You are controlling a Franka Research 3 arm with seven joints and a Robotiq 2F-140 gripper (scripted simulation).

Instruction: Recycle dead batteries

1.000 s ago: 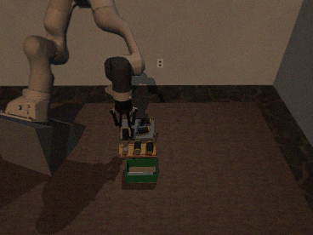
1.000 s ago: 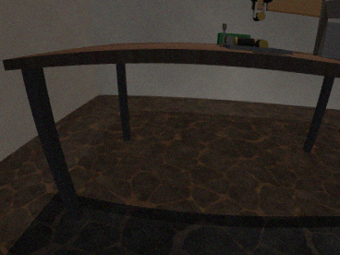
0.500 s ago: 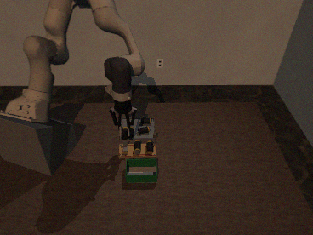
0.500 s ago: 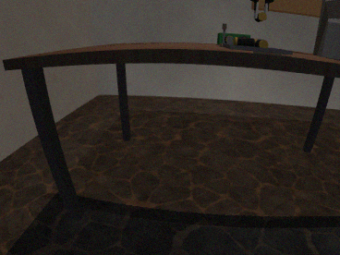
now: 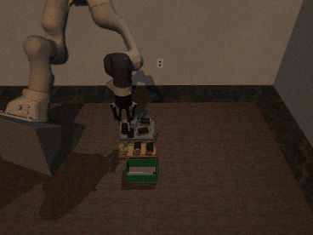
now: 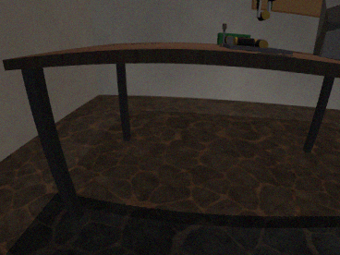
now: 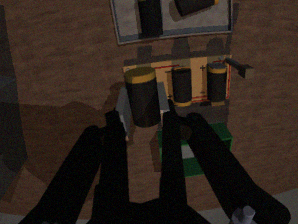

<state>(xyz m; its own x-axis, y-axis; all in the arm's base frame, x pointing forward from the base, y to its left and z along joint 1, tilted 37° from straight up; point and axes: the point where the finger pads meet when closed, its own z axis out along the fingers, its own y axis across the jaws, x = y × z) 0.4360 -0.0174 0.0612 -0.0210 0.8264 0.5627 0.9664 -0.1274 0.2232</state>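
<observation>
The tabletop [image 5: 204,170] [image 6: 152,48] [image 7: 60,60] is showing a brown, wood-like grain with a dull finish, while the recycling box [image 5: 142,177] [image 6: 220,39] [image 7: 195,167] is looking like matt green plastic. The held battery [image 7: 143,100] is wearing a smooth, dark sleeve with a yellow band, and below, the floor [image 6: 171,162] is resembling rough, irregular stone.

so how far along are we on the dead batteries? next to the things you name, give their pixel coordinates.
Done: no disposal visible; the green box [image 5: 141,177] [image 6: 220,38] [image 7: 221,131] stands upright with no battery seen inside.
In hand: one battery [image 5: 124,128] [image 6: 263,16] [image 7: 143,100], in the gripper [image 5: 124,123] [image 6: 263,9] [image 7: 143,94]; dead or good, can't tell.
Left: both dead ones into the box. Two batteries sit on the orange board [image 5: 123,151] [image 7: 197,89]. Bulb state unclear.
</observation>
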